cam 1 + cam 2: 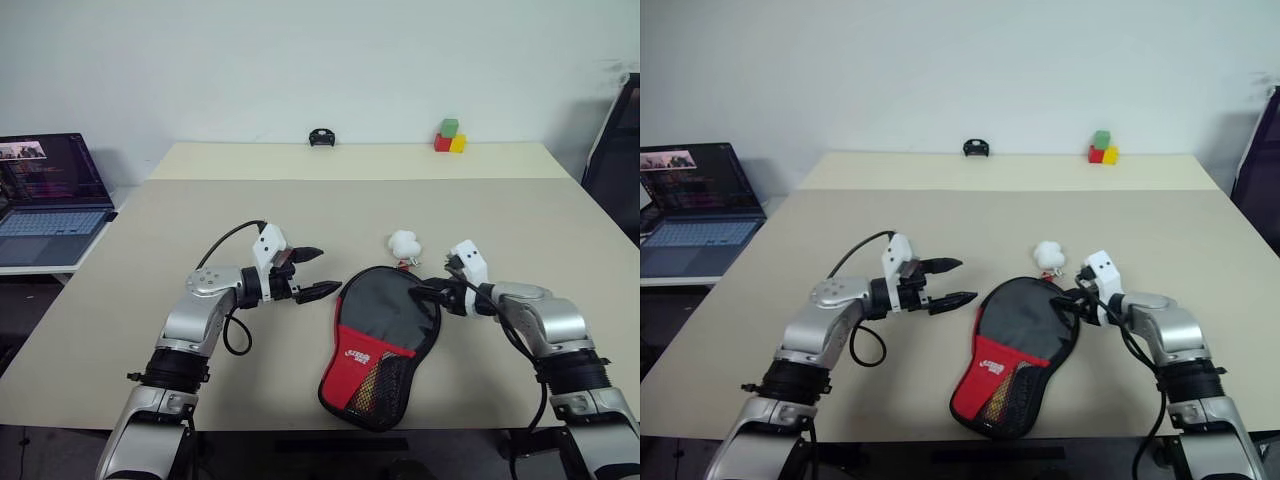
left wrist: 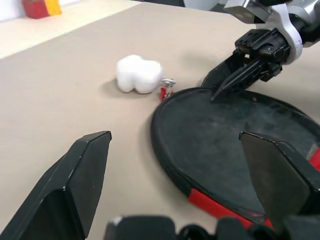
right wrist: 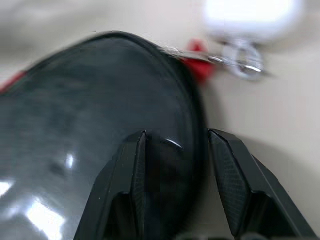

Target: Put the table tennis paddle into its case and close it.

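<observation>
Pinching the case (image 1: 385,340) rim between my right gripper (image 1: 428,292) fingers, left gripper (image 1: 318,272) spread wide and empty, I should find the zipper pull and draw steadily.

L arm reaches fwd, forearm angled inward, wrist about level. Left gripper (image 1: 316,273) points toward the case (image 1: 383,335), hanging just off its left rim, clear of it; jaws spread wide, one finger (image 2: 62,192) each side of the wrist view. R arm reaches in from the other side, elbow bent, wrist tipped down and turned inward. Right gripper (image 1: 428,292) sits at the case's upper right rim; jaws part-closed, black fingers (image 3: 125,175) straddling the rim edge. Can't tell if they pinch the rim. A black cable loops along each forearm.
</observation>
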You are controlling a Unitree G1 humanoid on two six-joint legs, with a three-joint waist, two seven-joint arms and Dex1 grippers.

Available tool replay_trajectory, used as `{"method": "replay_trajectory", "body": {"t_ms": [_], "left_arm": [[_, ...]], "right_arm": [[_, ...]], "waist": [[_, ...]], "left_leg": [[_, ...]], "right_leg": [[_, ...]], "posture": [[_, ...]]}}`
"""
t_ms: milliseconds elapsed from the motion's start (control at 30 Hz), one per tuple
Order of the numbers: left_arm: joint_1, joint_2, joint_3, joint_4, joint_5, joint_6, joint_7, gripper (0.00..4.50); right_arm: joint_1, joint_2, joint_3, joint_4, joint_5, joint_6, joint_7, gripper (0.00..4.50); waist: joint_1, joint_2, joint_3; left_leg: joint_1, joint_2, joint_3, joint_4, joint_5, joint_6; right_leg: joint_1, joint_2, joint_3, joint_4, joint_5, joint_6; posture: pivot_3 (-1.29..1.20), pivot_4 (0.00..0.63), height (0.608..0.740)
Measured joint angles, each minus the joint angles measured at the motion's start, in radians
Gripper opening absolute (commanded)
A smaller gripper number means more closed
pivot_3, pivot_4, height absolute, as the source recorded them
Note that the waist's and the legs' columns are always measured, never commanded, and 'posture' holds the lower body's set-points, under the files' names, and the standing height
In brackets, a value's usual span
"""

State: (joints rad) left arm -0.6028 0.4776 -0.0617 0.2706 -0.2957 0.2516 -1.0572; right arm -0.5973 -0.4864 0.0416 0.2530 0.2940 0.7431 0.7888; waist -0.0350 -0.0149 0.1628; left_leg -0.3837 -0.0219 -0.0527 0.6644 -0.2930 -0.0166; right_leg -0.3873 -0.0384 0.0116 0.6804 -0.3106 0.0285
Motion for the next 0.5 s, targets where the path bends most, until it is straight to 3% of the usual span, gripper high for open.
{"method": "replay_trajectory", "body": {"t_ms": [500], "left_arm": [[-0.011,0.015,0.008,0.015,0.003,-0.001,0.001,4.50]], "right_arm": [[-0.092,0.093,0.069,0.135,-0.063,-0.107,0.065,2.07]], "waist": [[-0.028,0.000,0.000]], "left_leg": [[0.001,0.001,0.001,-0.001,0.000,0.000]], "right_leg": [[-0.001,0.001,0.001,0.001,0.000,0.000]], "posture": [[0.00,0.150,0.740]]}}
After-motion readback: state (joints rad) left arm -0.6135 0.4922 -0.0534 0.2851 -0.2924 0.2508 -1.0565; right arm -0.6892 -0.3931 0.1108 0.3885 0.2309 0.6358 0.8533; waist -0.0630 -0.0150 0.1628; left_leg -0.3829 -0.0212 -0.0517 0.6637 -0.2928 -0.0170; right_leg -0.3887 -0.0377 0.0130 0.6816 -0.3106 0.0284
